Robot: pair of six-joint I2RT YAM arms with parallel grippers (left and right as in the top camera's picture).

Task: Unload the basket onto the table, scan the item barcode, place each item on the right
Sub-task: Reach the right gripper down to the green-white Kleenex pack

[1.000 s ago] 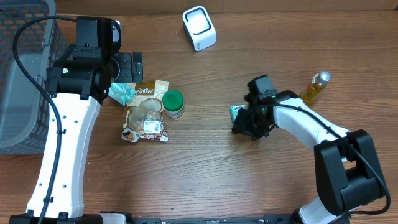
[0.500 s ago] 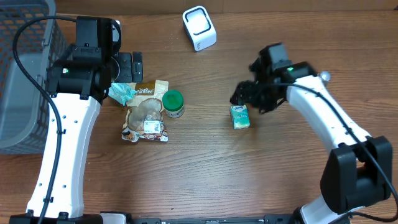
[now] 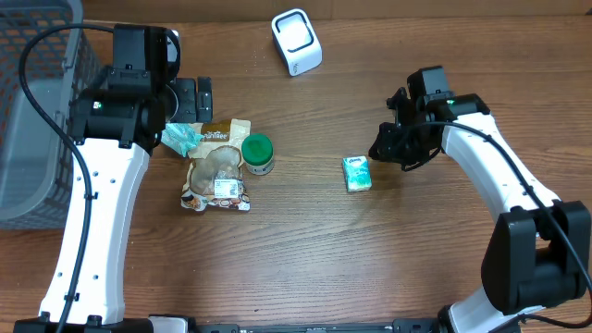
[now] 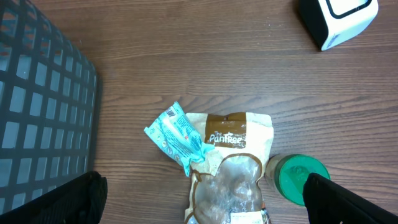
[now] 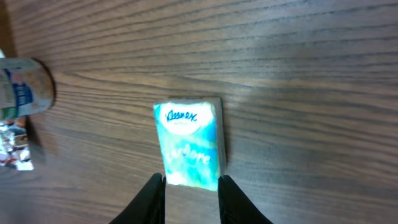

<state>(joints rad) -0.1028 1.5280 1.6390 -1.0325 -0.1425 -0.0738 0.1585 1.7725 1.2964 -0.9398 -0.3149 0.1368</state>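
Now the two right fingers [image 5: 155,199] have let go of the one tissue pack [image 3: 357,173]. It lies flat on the tabletop [image 3: 305,259] near them. They are a little apart and empty. The two left fingers [image 4: 68,202] are spread wide and empty. One scanner [image 3: 297,42] sits far back.

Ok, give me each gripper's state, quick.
Left gripper: open, holding nothing.
Right gripper: narrowly open, holding nothing; the tissue pack lies on the table.

**A:** Overhead?
**B:** High above the table [image 3: 305,259], straight down; jar [image 3: 257,154] left of centre.
**A:** Wrists?
**B:** Nearer, both looking down. Left frames the patch just left of the jar, right the pack [image 5: 189,143] to its right. All three share the jar.
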